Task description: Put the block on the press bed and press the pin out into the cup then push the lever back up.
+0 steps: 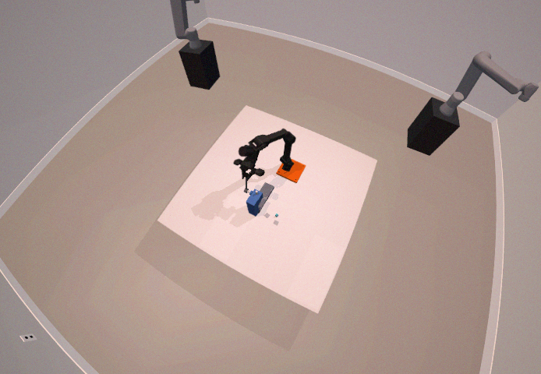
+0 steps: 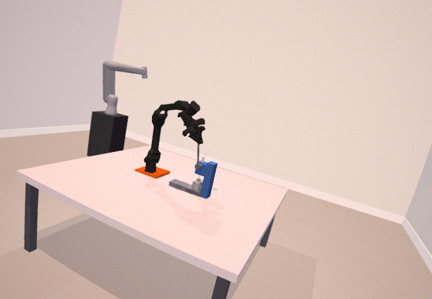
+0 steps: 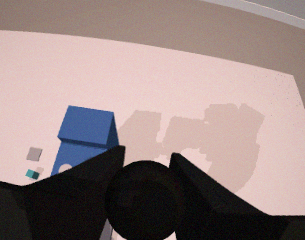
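Gray arms (image 1: 470, 79) (image 2: 108, 83) on black pedestals (image 1: 430, 132) (image 2: 105, 135); wall outlet (image 1: 28, 337).

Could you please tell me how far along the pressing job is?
The block already sits on the press bed, apparently under the punch. In hand: the gripper is shut on the upright lever. Left: pulling it down, pushing it back up and letting go.

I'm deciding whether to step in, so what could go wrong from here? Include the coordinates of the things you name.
The gripper (image 1: 245, 177) (image 2: 200, 142) is shut on the lever's black knob (image 3: 144, 200); a pull off the lever's arc might let it slip. The block (image 2: 197, 185) sits beneath the punch, but exact pin alignment is too small to judge, so pressing could miss the pin or shift the block.
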Available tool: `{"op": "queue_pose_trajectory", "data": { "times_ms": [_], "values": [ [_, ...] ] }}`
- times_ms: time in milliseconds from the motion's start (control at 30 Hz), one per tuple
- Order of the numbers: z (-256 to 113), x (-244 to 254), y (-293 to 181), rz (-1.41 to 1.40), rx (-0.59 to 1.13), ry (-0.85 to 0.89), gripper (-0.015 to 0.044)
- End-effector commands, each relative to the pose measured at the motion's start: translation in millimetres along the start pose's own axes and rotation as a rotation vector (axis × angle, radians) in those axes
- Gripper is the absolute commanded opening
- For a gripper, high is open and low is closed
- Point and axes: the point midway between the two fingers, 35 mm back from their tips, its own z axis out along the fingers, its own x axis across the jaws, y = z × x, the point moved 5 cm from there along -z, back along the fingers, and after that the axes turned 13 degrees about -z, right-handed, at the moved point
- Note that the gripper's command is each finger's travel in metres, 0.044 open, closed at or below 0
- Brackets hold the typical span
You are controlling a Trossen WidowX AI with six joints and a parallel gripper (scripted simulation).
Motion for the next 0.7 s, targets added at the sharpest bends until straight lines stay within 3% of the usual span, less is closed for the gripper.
{"op": "queue_pose_trajectory", "data": {
  "times_ms": [0,667],
  "values": [
    [-1.8,0.6,-2.9,0.003,0.003,0.001,0.0000],
    [-6.2,2.2,-10.6,0.003,0.004,0.002,0.0000]
  ]
}}
